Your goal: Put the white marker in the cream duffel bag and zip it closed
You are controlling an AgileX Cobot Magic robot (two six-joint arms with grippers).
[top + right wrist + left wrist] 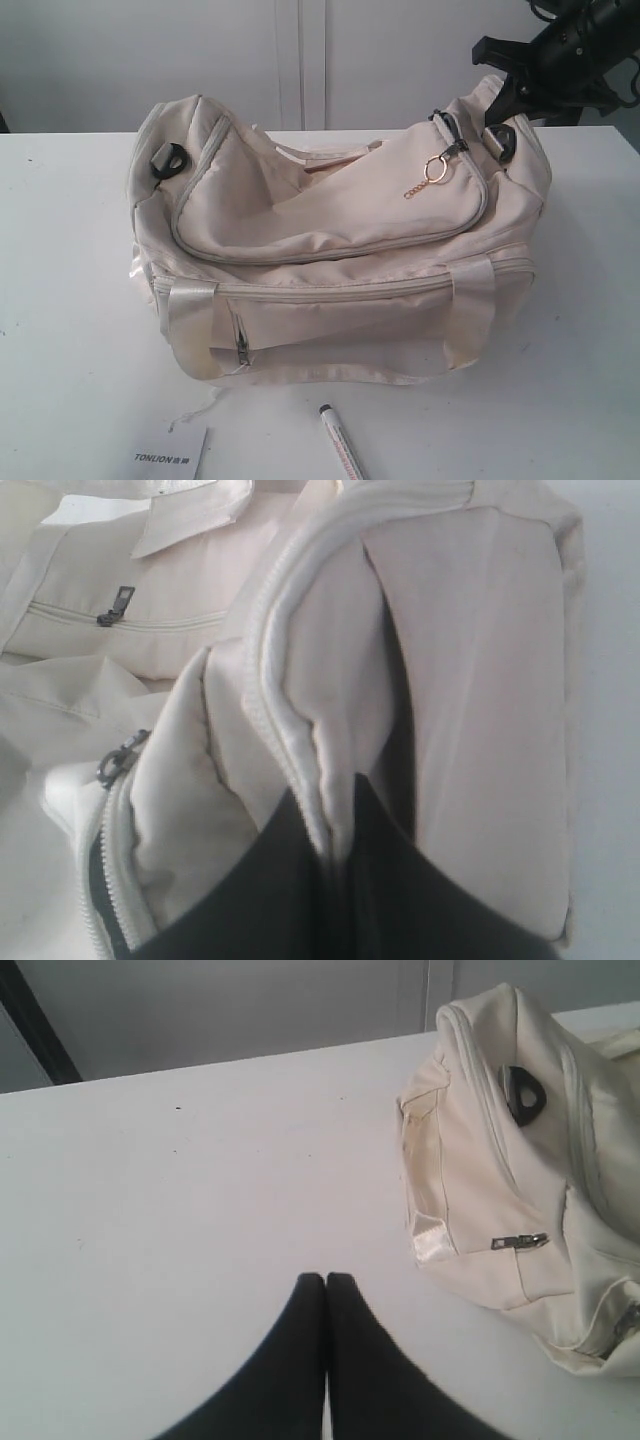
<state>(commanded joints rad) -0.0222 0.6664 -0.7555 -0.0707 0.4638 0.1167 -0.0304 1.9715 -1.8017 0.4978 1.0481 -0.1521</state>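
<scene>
The cream duffel bag (pixel 330 230) lies in the middle of the white table. The white marker (pixel 340 445) rests on the table in front of it, dark tip toward the bag. My right gripper (pixel 503 90) is at the bag's far right end, shut on a raised fold of its fabric; the right wrist view shows the seam ridge pinched in the right gripper (pixel 335 800). In that view the bag (pixel 470 660) has a zipper parted over dark lining (pixel 100 880). My left gripper (pixel 326 1278) is shut and empty above bare table, apart from the bag (pixel 500 1160).
A white paper tag printed TONLION (pixel 170 455) lies at the table's front edge, left of the marker. A gold ring and chain pull (pixel 432 172) hangs on the bag's top flap. A pale wall stands behind the table (pixel 70 300).
</scene>
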